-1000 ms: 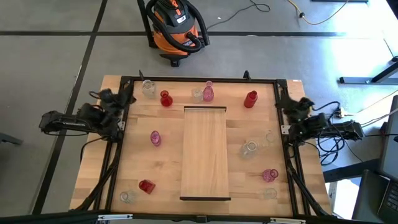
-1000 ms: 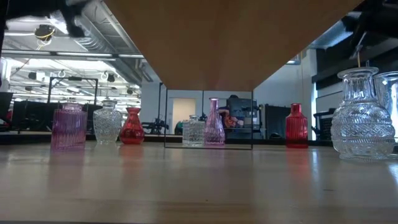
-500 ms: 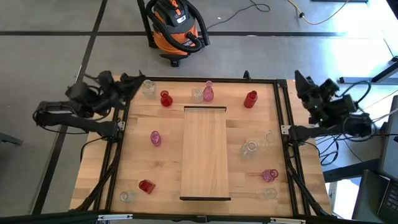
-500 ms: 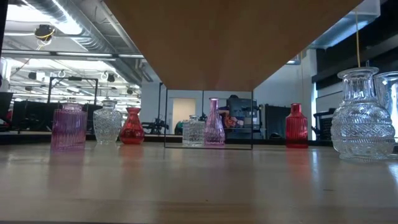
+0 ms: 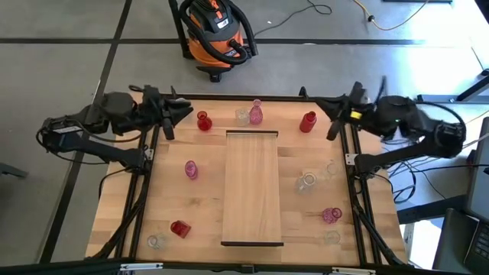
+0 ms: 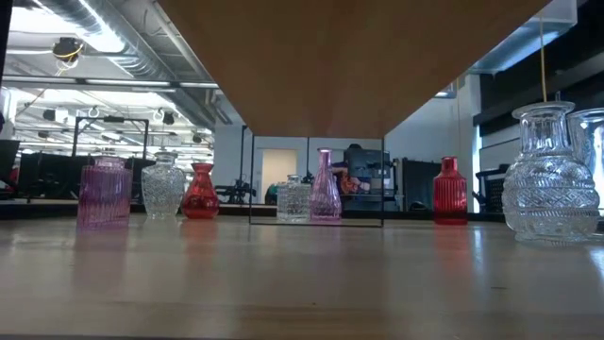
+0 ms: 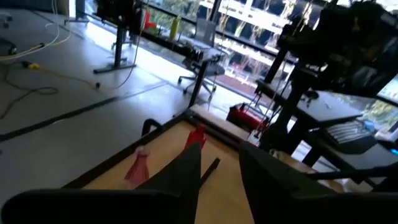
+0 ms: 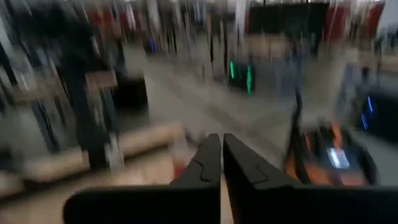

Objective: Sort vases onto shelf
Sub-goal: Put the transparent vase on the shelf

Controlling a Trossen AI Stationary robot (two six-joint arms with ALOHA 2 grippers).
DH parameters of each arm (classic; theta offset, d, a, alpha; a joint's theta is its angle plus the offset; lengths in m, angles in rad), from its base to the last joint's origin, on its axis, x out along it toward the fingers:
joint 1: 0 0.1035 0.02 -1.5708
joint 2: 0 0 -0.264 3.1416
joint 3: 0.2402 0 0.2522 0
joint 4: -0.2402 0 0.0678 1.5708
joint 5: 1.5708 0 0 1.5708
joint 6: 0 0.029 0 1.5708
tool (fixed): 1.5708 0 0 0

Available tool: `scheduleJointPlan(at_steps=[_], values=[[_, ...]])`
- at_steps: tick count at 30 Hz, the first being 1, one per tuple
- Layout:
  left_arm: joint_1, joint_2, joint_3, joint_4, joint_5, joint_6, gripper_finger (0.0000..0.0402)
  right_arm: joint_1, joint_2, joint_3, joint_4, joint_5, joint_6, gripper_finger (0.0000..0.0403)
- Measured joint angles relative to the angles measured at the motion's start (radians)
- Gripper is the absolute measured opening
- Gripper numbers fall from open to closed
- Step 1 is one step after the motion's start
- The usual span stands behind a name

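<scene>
My left gripper (image 5: pixel 182 114) hangs over the upper left of the tabletop (image 5: pixel 206 214), jaws apart; my right gripper (image 5: pixel 336 117) sits at the upper right edge, jaws together. Centre frame lies the one shelf (image 5: pixel 252 187). Round it on the tabletop I count three red vases (image 5: pixel 202 121), three pink vases (image 5: pixel 190 169) and five clear vases (image 5: pixel 306 182) that I can make out. One orange shop vacuum (image 5: pixel 216 30) stands on the floor at top.

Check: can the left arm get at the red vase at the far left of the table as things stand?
Probably yes. The left gripper hangs open over the far left corner, right beside the red vase, with bare table between them. The shelf lies off to the side.
</scene>
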Motion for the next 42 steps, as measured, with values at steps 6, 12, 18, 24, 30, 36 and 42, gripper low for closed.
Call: scheduleJointPlan(at_steps=[6,12,18,24,30,36,42], values=[[0.0,-0.024,0.0,-0.087,-0.008,-0.009,0.0104,0.0,0.183,0.343,-0.737,-0.048,0.434,0.0085],[0.0,-0.024,0.0,-0.101,-0.051,0.031,0.0104,0.0,0.259,0.414,-0.929,-0.268,0.728,0.0144],[0.014,-0.024,0.0,-0.102,-0.052,0.072,0.0104,0.0,0.262,0.224,-0.947,-0.391,0.936,0.0134],[0.036,-0.024,0.0,-0.114,-0.016,0.072,0.0104,0.0,0.242,-0.036,-0.953,-0.56,1.049,0.0103],[0.043,-0.024,0.0,-0.122,0.014,0.072,0.0104,0.0,0.242,-0.136,-0.95,-0.641,1.054,0.0088],[0.043,-0.024,0.0,-0.123,0.014,0.072,0.0104,0.0,0.242,-0.141,-0.95,-0.612,1.064,0.0088],[0.043,-0.024,0.0,-0.123,0.014,0.063,0.0104,0.0,0.243,-0.197,-0.949,-0.623,1.123,0.0088]])
